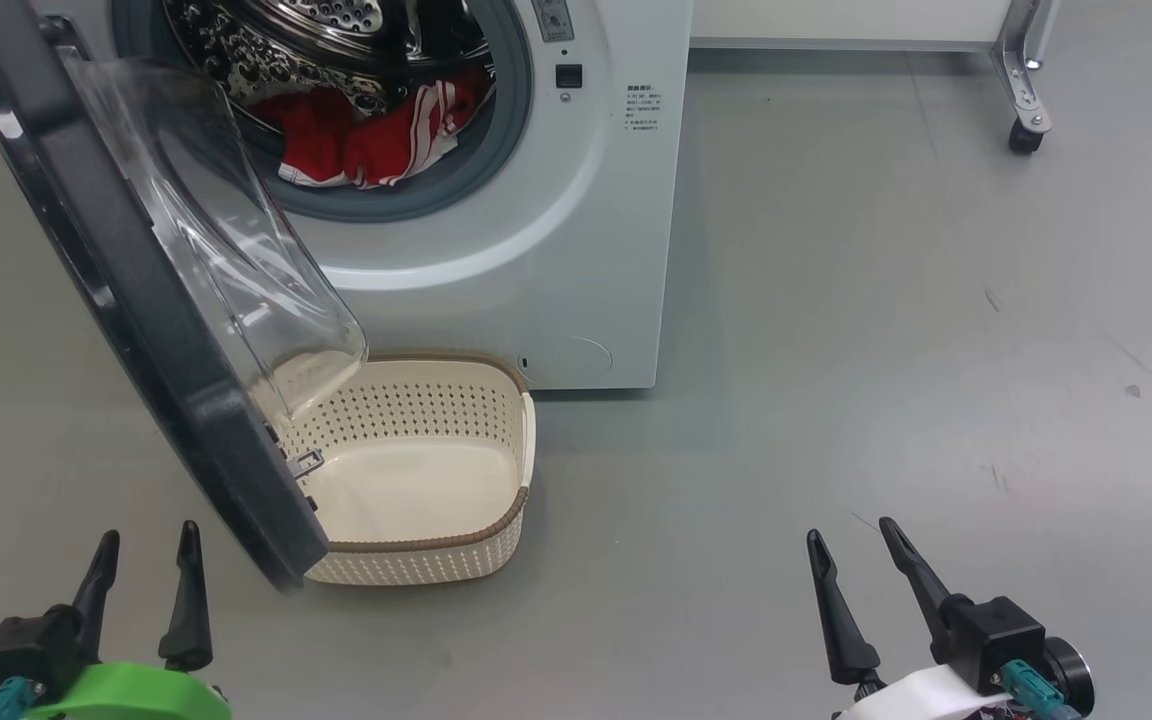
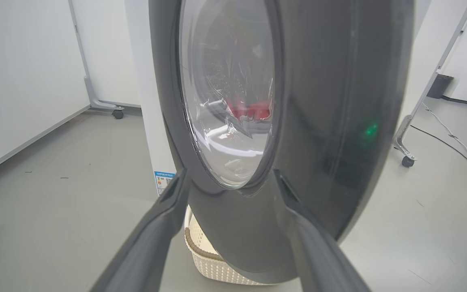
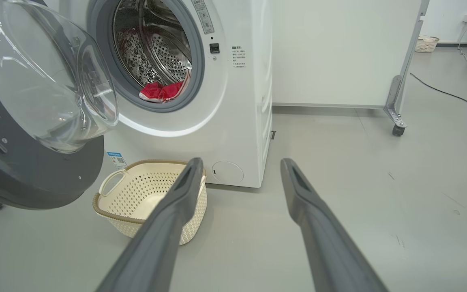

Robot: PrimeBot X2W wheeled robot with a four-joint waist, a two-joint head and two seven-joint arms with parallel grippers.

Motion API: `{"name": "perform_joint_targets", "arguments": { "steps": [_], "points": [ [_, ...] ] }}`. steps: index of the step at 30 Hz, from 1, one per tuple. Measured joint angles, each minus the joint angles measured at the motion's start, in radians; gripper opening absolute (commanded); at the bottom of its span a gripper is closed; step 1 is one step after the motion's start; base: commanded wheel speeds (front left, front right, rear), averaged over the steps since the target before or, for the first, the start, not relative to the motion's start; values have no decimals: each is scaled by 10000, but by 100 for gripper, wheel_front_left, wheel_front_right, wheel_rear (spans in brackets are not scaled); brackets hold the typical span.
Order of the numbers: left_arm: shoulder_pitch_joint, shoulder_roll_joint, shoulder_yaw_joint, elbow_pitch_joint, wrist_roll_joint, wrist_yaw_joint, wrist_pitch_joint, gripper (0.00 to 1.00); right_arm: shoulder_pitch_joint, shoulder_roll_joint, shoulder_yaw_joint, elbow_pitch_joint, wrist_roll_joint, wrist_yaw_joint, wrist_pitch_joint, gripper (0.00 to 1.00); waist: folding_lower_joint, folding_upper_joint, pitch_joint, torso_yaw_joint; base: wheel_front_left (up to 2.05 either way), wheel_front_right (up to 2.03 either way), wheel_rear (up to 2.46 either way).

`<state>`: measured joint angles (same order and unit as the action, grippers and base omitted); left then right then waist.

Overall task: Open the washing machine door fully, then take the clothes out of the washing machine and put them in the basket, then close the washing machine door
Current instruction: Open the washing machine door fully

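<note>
The door [image 1: 126, 290] stands open at left, perhaps not fully; clothes [image 1: 366, 145] lie in the drum [image 1: 336, 30] at upper centre, basket [image 1: 416, 565] below; left claw [image 1: 149, 536] and right claw [image 1: 850, 533] gape apart, empty; next, close the left claw beside the door.

One washing machine [image 1: 576, 250], one door [image 1: 136, 300], one clothes bundle [image 1: 366, 140], two baskets [image 3: 136, 190] [image 3: 426, 44].

Door [image 1: 136, 330] ajar, red clothes [image 1: 366, 140] in drum, basket [image 1: 496, 535] empty
</note>
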<state>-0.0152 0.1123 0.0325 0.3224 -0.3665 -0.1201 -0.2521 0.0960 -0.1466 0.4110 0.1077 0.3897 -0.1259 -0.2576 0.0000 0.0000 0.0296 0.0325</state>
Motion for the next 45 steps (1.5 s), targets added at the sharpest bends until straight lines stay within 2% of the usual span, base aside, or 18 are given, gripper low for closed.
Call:
{"name": "perform_joint_targets", "arguments": {
  "steps": [24, 25, 26, 27, 28, 45],
  "points": [
    [0, -6, -48, 134, 161, -10, 0, 100, 162, 182, -188, 25, -261, 102, 0, 100, 0, 0, -43, 20, 0, 0, 0],
    [0, -6, -48, 142, 161, -10, 0, 97, 162, 194, -192, 23, -278, 102, 0, 100, 0, 0, -31, 22, 0, 0, 0],
    [0, -4, -52, 167, 161, -10, 0, 41, 163, 203, -196, 23, -293, 104, 0, 100, 0, 0, -18, 24, 0, 0, 0],
    [1, -4, -54, 192, 161, -10, 0, 16, 163, 207, -199, 23, -311, 104, 0, 100, 0, 0, -5, 25, 0, 0, 0],
    [1, -2, -54, 199, 161, -10, 0, 0, 163, 213, -207, 21, -316, 104, 0, 100, 0, 0, 9, 26, 0, 0, 0],
    [-5, 207, 52, 79, 104, -10, 0, 0, 162, 407, -393, -6, -598, 104, 0, 100, 0, 0, 165, 70, 0, 0, 0]
  ]
}}
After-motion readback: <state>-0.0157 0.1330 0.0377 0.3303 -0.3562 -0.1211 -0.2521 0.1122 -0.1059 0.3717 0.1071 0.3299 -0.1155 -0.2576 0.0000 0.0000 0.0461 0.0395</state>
